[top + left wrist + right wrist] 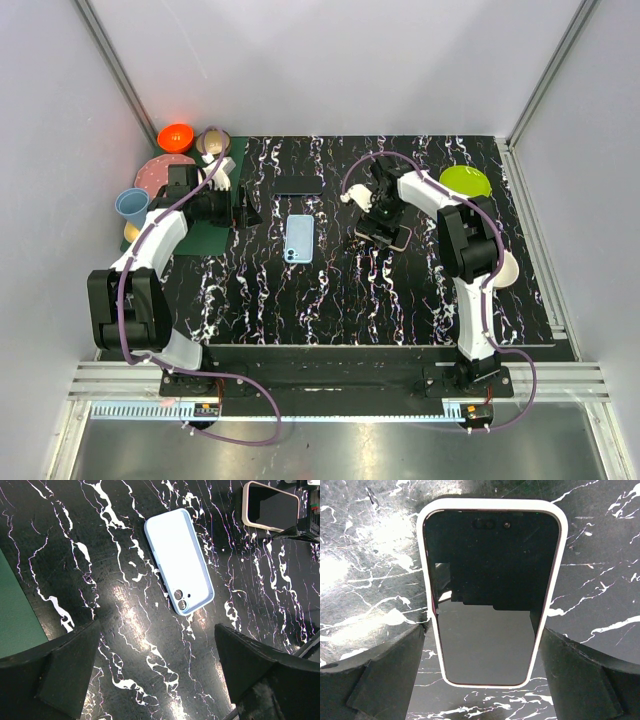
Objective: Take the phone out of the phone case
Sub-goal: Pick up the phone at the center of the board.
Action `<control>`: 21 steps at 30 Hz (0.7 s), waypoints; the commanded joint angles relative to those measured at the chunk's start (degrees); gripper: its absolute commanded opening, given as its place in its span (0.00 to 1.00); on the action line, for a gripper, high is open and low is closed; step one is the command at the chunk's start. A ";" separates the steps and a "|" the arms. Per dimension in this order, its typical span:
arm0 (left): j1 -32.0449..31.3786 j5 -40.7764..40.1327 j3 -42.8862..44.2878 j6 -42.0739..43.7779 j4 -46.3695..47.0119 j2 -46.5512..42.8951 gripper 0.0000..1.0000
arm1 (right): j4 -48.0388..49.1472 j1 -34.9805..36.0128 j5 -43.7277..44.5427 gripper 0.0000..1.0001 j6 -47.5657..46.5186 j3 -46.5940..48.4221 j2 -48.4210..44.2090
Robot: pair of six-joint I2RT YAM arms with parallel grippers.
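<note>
Phone (490, 595): lying flat and screen up on the table, right of the middle and directly under the right arm's wrist; its dark glass is catching a pale reflection.
Phone case (559, 570): white, wrapping the phone's whole edge, with its rim showing on every side (the phone is sitting inside it, not yet taken out).
Right gripper (482, 670): hanging over one end of the phone with its jaws spread wide, one finger standing on each side of the cased phone. It is gripping nothing, and I cannot tell whether a finger is touching the rim.
Left gripper (160, 670): hovering over bare table left of the middle, with its jaws standing wide apart and holding nothing.
Light-blue case (179, 560): lying flat near the table's middle, between the two grippers, with its camera cut-out pointing toward the table's front edge. It is lying well apart from the phone.
Dark slab (299, 184): lying flat just behind the light-blue case (a phone or a case, too small to tell).
Table (330, 290): black with white marbling, carrying all of the above.
Green mat (15, 615): lying along the table's left side, beneath the left arm.
Left corner: orange bowl (176, 136), pink plate (158, 176) and blue cup (131, 206) are crowding together there.
Lime plate (465, 181): sitting at the far right, behind the right arm.
</note>
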 commanded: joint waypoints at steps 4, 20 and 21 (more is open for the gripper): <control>0.39 1.96 -0.01 -0.58 2.09 0.16 0.99 | 2.81 1.14 0.45 0.98 0.08 0.41 1.69; 0.74 2.40 -0.01 -0.75 2.09 0.16 0.99 | 4.84 1.14 -0.35 0.80 4.13 0.33 1.86; 0.74 2.40 -0.01 -0.75 2.09 0.16 0.99 | 4.84 1.14 -0.34 0.75 3.87 0.24 1.86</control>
